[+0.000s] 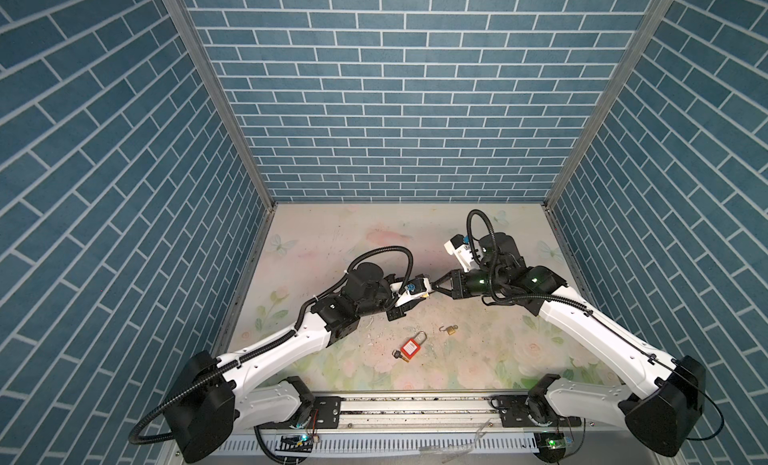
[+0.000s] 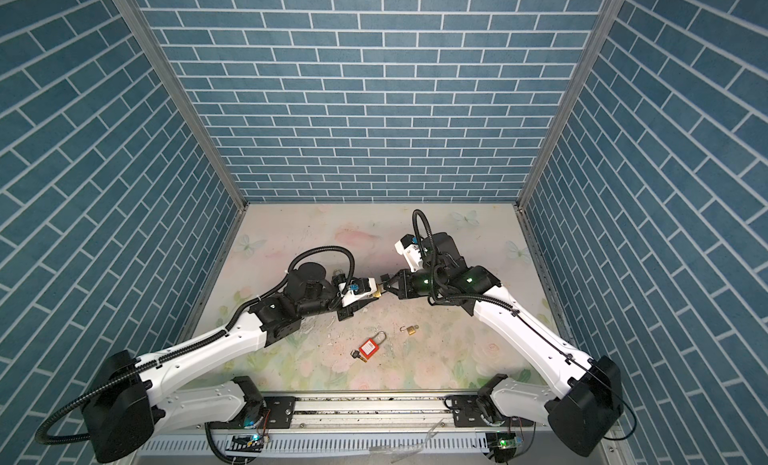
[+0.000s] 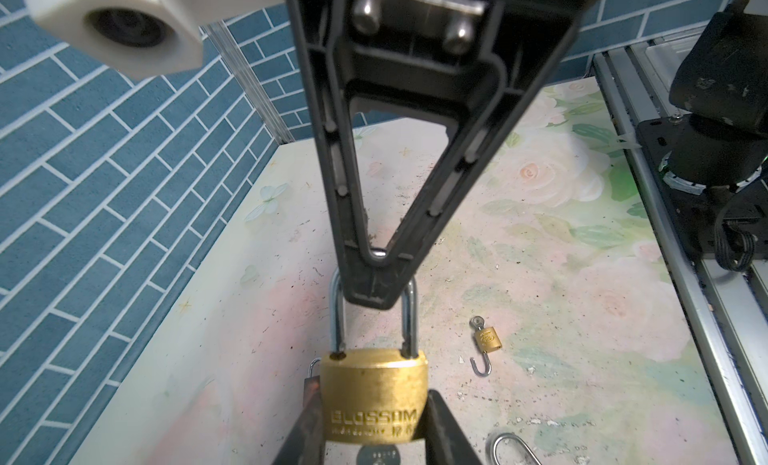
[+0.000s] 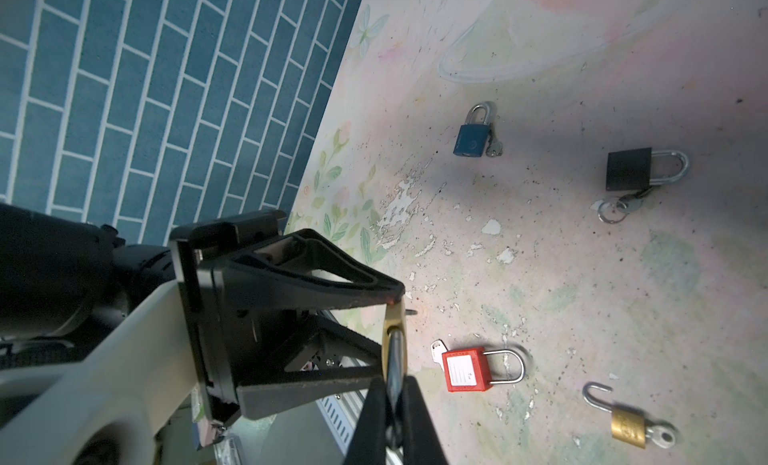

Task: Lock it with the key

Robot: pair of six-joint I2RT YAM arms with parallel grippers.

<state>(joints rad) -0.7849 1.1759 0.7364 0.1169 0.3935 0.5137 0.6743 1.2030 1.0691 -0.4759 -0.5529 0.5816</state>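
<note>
My left gripper (image 3: pixel 374 425) is shut on the body of a brass padlock (image 3: pixel 374 396) stamped BLOSSOM and holds it above the table. Its steel shackle (image 3: pixel 409 317) points toward my right gripper (image 4: pixel 395 400), which is shut on the shackle's bend. In both top views the two grippers meet tip to tip mid-table, the left gripper (image 1: pixel 422 294) against the right gripper (image 1: pixel 436 286), and a sliver of the brass padlock (image 2: pixel 377 294) shows between them. The silver head of a key (image 3: pixel 378 456) peeks out under the lock's base; its blade is hidden.
A red padlock (image 1: pixel 409 350) with a key lies on the floral table (image 1: pixel 478 359) nearer the front. Beside it lies a small brass padlock (image 1: pixel 451 330) with its shackle open. A blue padlock (image 4: pixel 471 136) and a black padlock (image 4: pixel 627 167) lie farther off. Brick-patterned walls enclose three sides.
</note>
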